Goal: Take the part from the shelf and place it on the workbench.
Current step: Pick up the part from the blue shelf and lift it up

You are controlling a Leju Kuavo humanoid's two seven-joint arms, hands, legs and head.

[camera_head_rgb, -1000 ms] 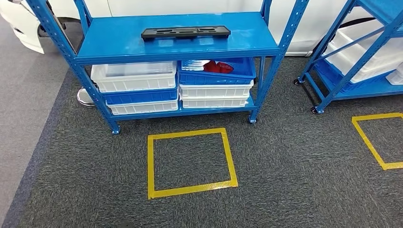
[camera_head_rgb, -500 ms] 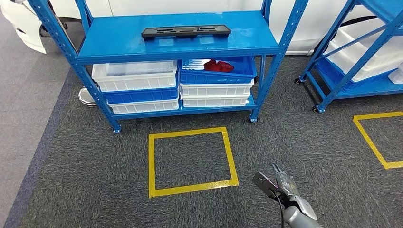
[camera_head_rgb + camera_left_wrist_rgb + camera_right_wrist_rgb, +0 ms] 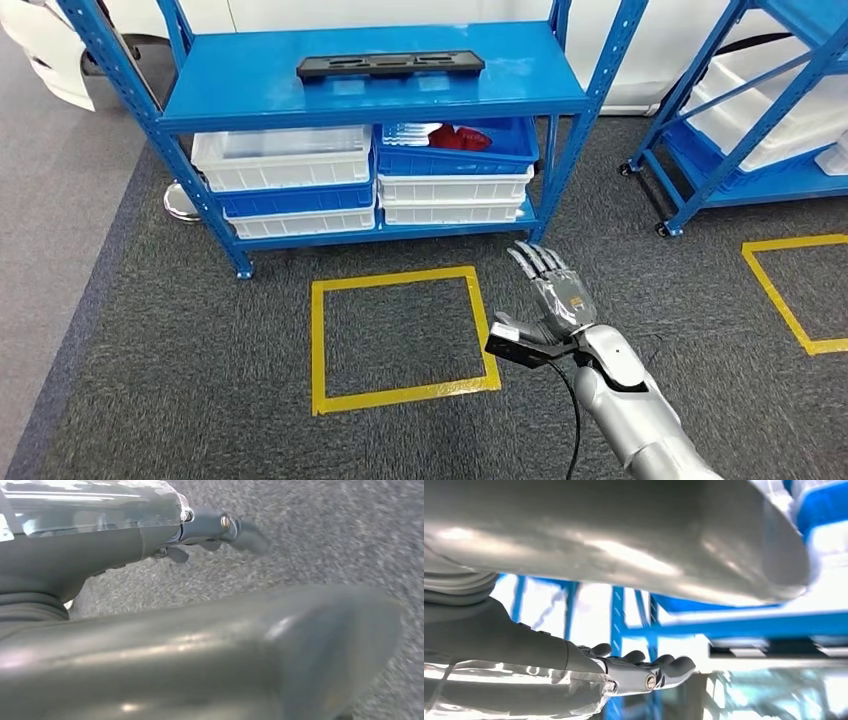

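Black flat part (image 3: 390, 66) lies on the top deck of the blue shelf (image 3: 250, 85), lengthwise along the deck, nothing touching it. In the right wrist view it shows as a dark bar (image 3: 774, 649), blurred.

Right hand (image 3: 553, 295) is raised over the dark carpet (image 3: 150, 350), just right of the yellow tape square (image 3: 398, 340), fingers straight and spread, pointing toward the shelf; it holds nothing. It is well short of the part and lower than the top deck. Right wrist view agrees: fingers (image 3: 664, 666) extended, nothing in them, shelf uprights beyond.

Left hand (image 3: 200, 530) hangs over the carpet; fingers look loosely extended with nothing between them, though the view is blurred.

Lower deck of the shelf carries stacked white bins (image 3: 285, 160) and blue bins (image 3: 455, 150); the top right blue bin has something red (image 3: 460, 139) in it. A second blue rack (image 3: 760, 110) stands to the right with white bins, a second yellow tape square (image 3: 790, 295) in front of it. White car body (image 3: 40, 50) is behind the shelf.
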